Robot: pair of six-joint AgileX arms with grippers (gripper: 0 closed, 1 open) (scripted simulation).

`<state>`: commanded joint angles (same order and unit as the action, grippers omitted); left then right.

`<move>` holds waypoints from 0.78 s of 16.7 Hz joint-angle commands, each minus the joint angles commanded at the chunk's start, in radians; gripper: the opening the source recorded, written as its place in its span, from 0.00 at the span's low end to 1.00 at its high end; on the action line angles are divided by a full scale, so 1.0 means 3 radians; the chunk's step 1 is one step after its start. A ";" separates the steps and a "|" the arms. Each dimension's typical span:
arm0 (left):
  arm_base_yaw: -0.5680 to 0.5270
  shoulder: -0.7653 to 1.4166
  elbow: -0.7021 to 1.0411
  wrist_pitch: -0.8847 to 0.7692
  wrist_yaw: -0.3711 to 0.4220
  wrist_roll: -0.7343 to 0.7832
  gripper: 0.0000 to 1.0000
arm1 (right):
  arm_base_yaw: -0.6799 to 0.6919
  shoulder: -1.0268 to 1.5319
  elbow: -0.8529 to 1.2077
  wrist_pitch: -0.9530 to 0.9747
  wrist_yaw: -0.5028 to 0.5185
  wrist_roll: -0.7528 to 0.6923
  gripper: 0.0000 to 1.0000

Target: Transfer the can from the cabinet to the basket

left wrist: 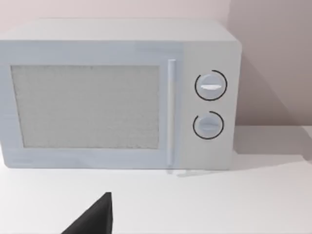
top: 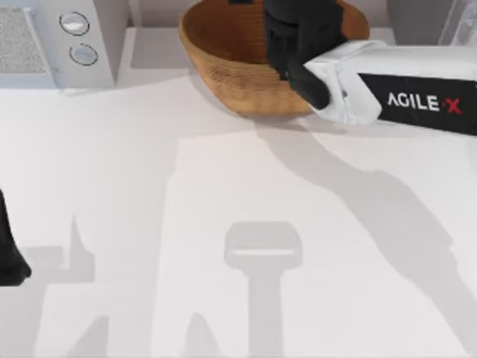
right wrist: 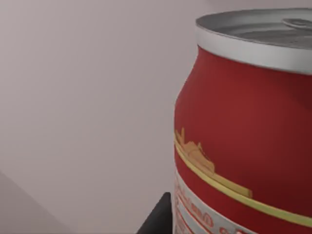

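The red can [right wrist: 243, 141], with its silver top and pull tab, stands upright and very close in the right wrist view, against a plain wall. A dark fingertip [right wrist: 158, 217] rests against its side. My right gripper [top: 294, 26] hangs over the inside of the brown wicker basket [top: 223, 67] at the back middle of the table, shut on the can, which its black body hides from above. A grey corner of the cabinet [top: 417, 19] shows at the back right. My left gripper [top: 11, 257] is parked at the left edge, facing the microwave.
A white microwave [left wrist: 117, 97] with two round knobs [top: 74, 24] stands at the back left corner. The right arm's white and black link [top: 402, 97] reaches in from the right edge. The white tabletop [top: 238, 224] in front of the basket is bare, with only shadows.
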<state>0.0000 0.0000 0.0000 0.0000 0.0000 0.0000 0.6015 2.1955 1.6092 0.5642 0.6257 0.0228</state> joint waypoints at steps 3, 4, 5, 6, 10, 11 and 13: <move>0.0000 0.0000 0.0000 0.0000 0.0000 0.0000 1.00 | -0.0027 0.0123 0.0152 -0.0015 -0.0028 -0.0006 0.00; 0.0000 0.0000 0.0000 0.0000 0.0000 0.0000 1.00 | -0.0038 0.0159 0.0216 -0.0021 -0.0038 -0.0007 0.00; 0.0000 0.0000 0.0000 0.0000 0.0000 0.0000 1.00 | -0.0049 0.0200 0.0275 -0.0026 -0.0050 -0.0008 0.00; 0.0000 0.0000 0.0000 0.0000 0.0000 0.0000 1.00 | -0.0062 0.0241 0.0324 -0.0034 -0.0063 -0.0010 0.00; 0.0000 0.0000 0.0000 0.0000 0.0000 0.0000 1.00 | -0.0070 0.0265 0.0354 -0.0038 -0.0071 -0.0011 0.00; 0.0000 0.0000 0.0000 0.0000 0.0000 0.0000 1.00 | -0.0070 0.0265 0.0354 -0.0038 -0.0071 -0.0011 0.08; 0.0000 0.0000 0.0000 0.0000 0.0000 0.0000 1.00 | -0.0070 0.0265 0.0354 -0.0038 -0.0071 -0.0011 0.23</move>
<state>0.0000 0.0000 0.0000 0.0000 0.0000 0.0000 0.5804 2.2750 1.7154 0.5528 0.6044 0.0195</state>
